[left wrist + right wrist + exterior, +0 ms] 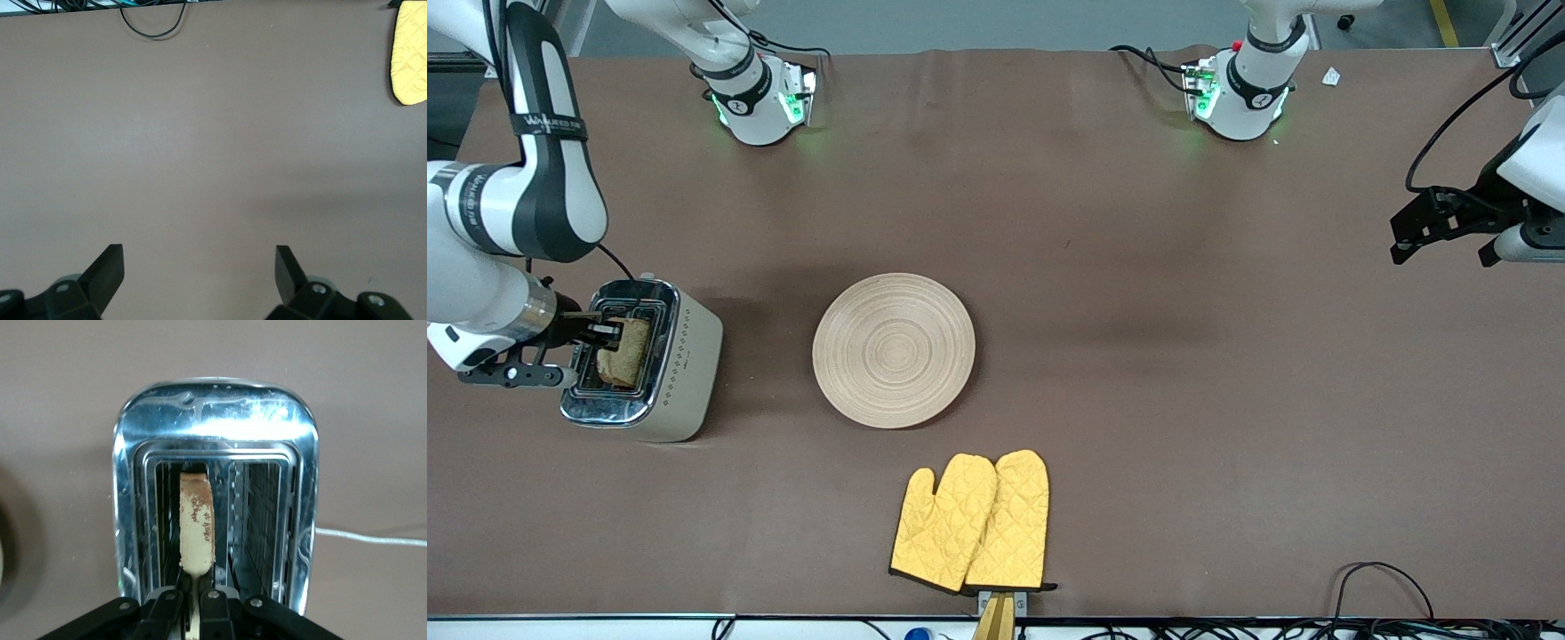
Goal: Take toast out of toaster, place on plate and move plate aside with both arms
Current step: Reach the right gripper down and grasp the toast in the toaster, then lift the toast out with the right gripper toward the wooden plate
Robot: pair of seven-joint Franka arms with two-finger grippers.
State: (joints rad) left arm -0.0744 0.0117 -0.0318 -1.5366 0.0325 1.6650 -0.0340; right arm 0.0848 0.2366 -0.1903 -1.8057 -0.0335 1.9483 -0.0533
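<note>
The toast (627, 353) stands on edge in one slot of the toaster (685, 356), at the right arm's end of the table. My right gripper (609, 333) is over the toaster and shut on the toast's upper edge. In the right wrist view the toast (197, 520) sits in the slot with my right gripper (193, 600) clamped on it. The round beige plate (894, 349) lies bare at the table's middle, beside the toaster. My left gripper (1442, 256) waits open and empty over bare table at the left arm's end, as the left wrist view (200, 263) shows.
Two yellow oven mitts (974, 524) lie nearer to the front camera than the plate, at the table's edge; one shows in the left wrist view (410, 53). The toaster's second slot (260, 520) is empty. A black cable (1387, 578) loops at the front edge.
</note>
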